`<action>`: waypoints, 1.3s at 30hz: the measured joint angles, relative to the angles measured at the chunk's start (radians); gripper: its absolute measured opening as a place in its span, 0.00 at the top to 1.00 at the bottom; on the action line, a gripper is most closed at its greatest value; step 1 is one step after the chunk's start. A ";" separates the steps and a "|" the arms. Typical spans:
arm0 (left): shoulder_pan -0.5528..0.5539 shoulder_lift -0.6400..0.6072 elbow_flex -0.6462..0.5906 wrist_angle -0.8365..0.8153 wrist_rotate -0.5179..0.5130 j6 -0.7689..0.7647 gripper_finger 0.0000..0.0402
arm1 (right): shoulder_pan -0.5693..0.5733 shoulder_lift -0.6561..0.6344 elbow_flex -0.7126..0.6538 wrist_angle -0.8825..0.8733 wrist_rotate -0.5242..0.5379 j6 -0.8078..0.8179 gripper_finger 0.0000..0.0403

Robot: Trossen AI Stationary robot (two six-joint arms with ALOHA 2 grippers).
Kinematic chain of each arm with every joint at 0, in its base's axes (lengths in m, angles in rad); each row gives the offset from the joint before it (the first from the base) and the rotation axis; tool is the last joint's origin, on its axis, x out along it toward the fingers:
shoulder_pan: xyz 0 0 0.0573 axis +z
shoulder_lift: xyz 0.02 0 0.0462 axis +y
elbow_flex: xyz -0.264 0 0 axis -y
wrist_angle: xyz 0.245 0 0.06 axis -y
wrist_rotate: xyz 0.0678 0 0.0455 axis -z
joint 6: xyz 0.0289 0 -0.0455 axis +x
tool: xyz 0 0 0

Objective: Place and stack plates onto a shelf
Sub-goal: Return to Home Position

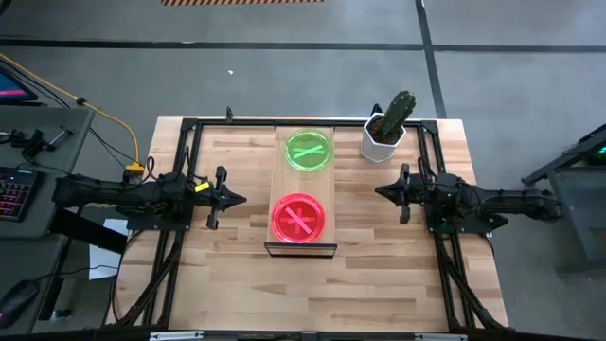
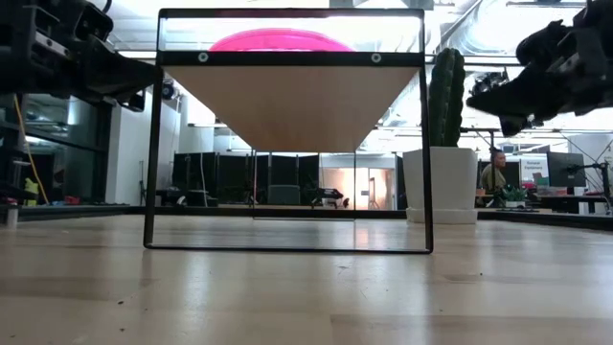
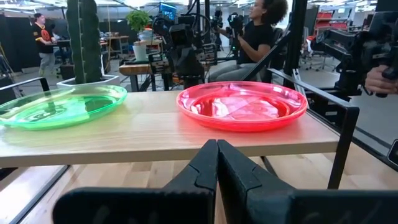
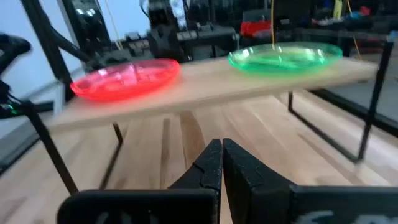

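On the light-wood shelf (image 1: 301, 180) in the table's middle lie a pink-red plate stack (image 1: 299, 219) near its front end and a neon green plate stack (image 1: 310, 150) near its far end; how many plates each holds I cannot tell. My left gripper (image 1: 242, 199) is shut and points level at the shelf from the table's left. My right gripper (image 1: 379, 190) is shut and points level at it from the right. Both hang clear of the shelf. The left wrist view shows the pink-red plates (image 3: 241, 106) and green plates (image 3: 61, 106) resting flat on the plank.
A white pot with a cactus (image 1: 387, 129) stands at the shelf's far right corner. The shelf's dark frame legs (image 2: 153, 134) stand on the butcher-block tabletop (image 1: 379, 275). People sit in the room beyond (image 3: 258, 37). A desk with keyboard (image 1: 14, 189) lies left of the table.
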 joint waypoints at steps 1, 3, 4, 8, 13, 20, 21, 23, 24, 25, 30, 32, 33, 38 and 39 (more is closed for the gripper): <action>0.000 0.000 0.000 -0.002 0.000 0.000 1.00 | 0.008 0.000 0.000 0.016 -0.004 -0.005 1.00; 0.000 -0.004 0.000 -0.009 0.000 0.000 1.00 | 0.031 0.002 0.000 0.020 -0.027 -0.022 1.00; 0.000 -0.005 0.000 -0.008 0.000 0.000 1.00 | 0.042 0.002 0.000 0.010 -0.029 -0.039 1.00; 0.000 -0.009 0.000 -0.047 0.000 0.000 1.00 | 0.068 0.002 0.000 -0.036 0.011 -0.052 1.00; 0.000 -0.055 0.000 -0.166 0.000 0.000 1.00 | 0.071 0.004 0.000 -0.090 0.033 0.016 1.00; -0.002 -0.160 0.000 -0.311 -0.030 -0.011 1.00 | 0.071 0.010 0.000 -0.090 0.030 0.103 1.00; -0.002 -0.175 0.000 -0.316 -0.038 -0.010 1.00 | 0.071 0.010 0.000 -0.090 0.030 0.111 1.00; -0.002 -0.209 0.000 -0.322 -0.048 -0.008 1.00 | 0.071 0.010 0.000 -0.090 0.030 0.127 1.00; -0.002 -0.226 0.000 -0.322 -0.050 -0.008 1.00 | 0.071 0.010 0.000 -0.090 0.030 0.135 1.00; -0.002 -0.245 0.000 -0.321 -0.051 -0.008 1.00 | 0.071 0.010 0.000 -0.090 0.030 0.139 1.00; -0.002 -0.345 0.001 -0.315 -0.051 -0.008 1.00 | 0.071 -0.011 -0.001 -0.090 0.030 0.142 1.00; -0.002 -0.344 0.000 -0.316 -0.051 -0.008 1.00 | 0.071 -0.044 -0.001 -0.091 0.030 0.142 1.00; -0.004 -0.343 0.000 -0.320 -0.051 -0.008 1.00 | 0.071 -0.068 -0.001 -0.091 0.030 0.140 1.00; -0.016 -0.343 0.000 -0.321 -0.062 -0.008 1.00 | 0.071 -0.179 -0.001 -0.050 0.030 0.140 1.00; -0.018 -0.343 0.000 -0.323 -0.062 -0.008 1.00 | 0.071 -0.178 -0.001 -0.041 0.031 0.140 1.00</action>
